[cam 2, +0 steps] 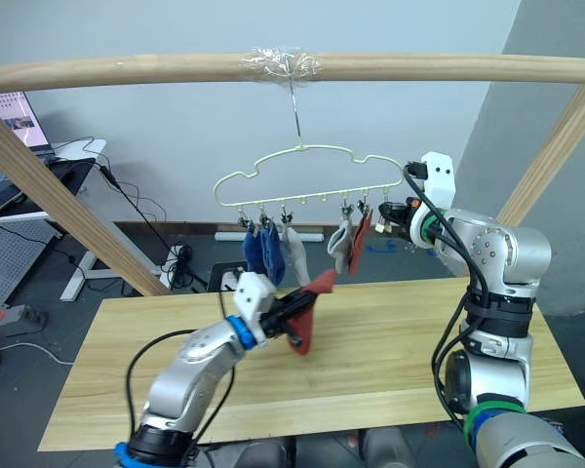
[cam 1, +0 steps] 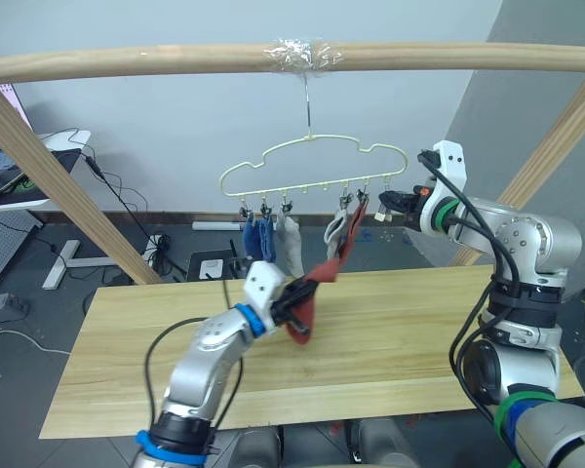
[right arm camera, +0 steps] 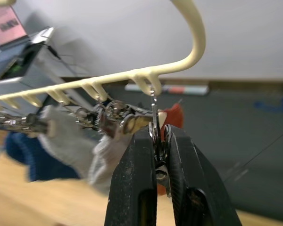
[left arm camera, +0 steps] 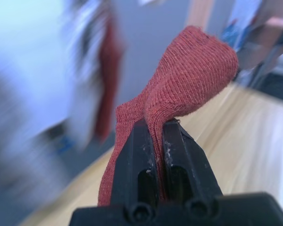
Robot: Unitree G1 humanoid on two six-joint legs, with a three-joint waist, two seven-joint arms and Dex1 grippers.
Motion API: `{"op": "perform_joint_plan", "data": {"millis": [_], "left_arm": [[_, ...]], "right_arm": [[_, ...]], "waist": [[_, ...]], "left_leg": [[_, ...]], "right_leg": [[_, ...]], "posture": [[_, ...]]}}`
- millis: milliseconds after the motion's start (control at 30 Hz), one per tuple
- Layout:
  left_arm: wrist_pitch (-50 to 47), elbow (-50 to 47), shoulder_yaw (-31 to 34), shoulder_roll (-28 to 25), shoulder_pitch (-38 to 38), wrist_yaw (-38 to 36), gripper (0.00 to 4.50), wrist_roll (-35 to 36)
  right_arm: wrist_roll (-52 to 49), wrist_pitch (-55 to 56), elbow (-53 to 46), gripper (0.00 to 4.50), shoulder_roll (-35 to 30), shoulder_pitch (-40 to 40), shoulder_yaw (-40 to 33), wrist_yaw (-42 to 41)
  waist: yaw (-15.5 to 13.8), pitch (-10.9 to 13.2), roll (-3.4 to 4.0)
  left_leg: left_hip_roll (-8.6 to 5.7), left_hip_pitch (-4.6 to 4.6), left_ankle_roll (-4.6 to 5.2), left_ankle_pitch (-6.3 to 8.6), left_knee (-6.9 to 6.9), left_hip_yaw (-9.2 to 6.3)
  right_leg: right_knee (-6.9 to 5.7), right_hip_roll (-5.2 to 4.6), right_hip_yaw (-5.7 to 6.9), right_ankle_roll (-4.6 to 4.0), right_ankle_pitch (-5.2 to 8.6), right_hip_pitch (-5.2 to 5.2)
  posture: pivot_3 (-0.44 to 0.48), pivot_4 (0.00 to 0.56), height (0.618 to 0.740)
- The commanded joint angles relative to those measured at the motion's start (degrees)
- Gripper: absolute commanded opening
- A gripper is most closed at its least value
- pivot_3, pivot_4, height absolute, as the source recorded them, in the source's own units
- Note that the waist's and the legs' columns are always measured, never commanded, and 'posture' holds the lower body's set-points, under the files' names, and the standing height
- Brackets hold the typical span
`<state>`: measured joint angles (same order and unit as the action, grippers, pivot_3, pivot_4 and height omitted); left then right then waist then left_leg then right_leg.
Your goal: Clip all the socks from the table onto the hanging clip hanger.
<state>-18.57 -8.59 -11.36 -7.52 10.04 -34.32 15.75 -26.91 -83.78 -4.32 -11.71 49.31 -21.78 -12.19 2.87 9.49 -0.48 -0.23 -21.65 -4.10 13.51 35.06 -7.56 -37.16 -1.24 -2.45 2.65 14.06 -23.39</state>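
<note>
Pinching a red sock (left arm camera: 179, 80) between left fingers (left arm camera: 172, 160), cuff end bulging above the tips. Pressed on an end clip (right arm camera: 156, 141) of the hanger (right arm camera: 188, 56), right fingers (right arm camera: 181, 174). From the head: left gripper (cam 1: 291, 297) lifting that sock over a bare table (cam 1: 419, 322); five socks (cam 1: 273, 236) already hanging. Probably last one left, awaiting its clip.

On the clip hanger (cam 1: 317, 166) hang two blue socks (cam 1: 257, 237), two light grey socks (cam 1: 291, 244) and one rust-red sock (cam 1: 355, 226); a second rust-red sock (cam 1: 310, 292) is below it.
</note>
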Motion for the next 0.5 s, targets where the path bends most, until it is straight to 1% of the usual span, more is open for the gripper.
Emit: {"op": "perform_joint_plan", "data": {"millis": [33,167,267,500], "left_arm": [[0.98,2.06,-1.13,3.20,3.26,3.93,0.05,-1.86],[4.69,8.43,-2.08,6.36,7.56,6.84,0.05,-5.11],[6.99,12.37,-2.06,7.70,10.07,8.00,0.05,-6.52],[9.49,16.19,-1.11,9.80,13.08,8.96,0.05,-6.78]], "right_arm": [[-1.31,-5.22,-3.09,0.02,1.58,2.85,-3.87,1.63],[-0.84,-8.15,-4.21,0.02,2.88,4.13,-5.70,2.52],[-0.96,-8.72,-4.60,0.02,3.68,4.43,-6.65,3.43],[-1.51,-8.72,-4.54,0.02,4.26,4.77,-7.15,4.48]], "waist": [[0.14,0.01,0.02],[0.39,0.00,0.03],[0.43,0.00,0.04],[0.60,0.00,0.05]], "left_leg": [[0.00,0.00,0.00,0.00,0.00,0.00],[-0.02,0.00,0.01,0.00,0.02,0.01],[-0.02,-0.03,0.01,0.00,0.02,0.02],[-0.02,-0.06,0.01,0.00,0.01,0.03]], "right_leg": [[0.00,0.01,0.00,0.00,0.00,0.00],[0.00,0.02,0.00,0.01,0.00,0.00],[0.04,0.01,-0.01,0.01,0.00,0.00],[0.05,0.01,-0.02,0.01,0.00,-0.03]], "posture": [[-0.057,0.152,0.740],[-0.077,0.151,0.740],[-0.080,0.148,0.740],[-0.091,0.145,0.740]]}}
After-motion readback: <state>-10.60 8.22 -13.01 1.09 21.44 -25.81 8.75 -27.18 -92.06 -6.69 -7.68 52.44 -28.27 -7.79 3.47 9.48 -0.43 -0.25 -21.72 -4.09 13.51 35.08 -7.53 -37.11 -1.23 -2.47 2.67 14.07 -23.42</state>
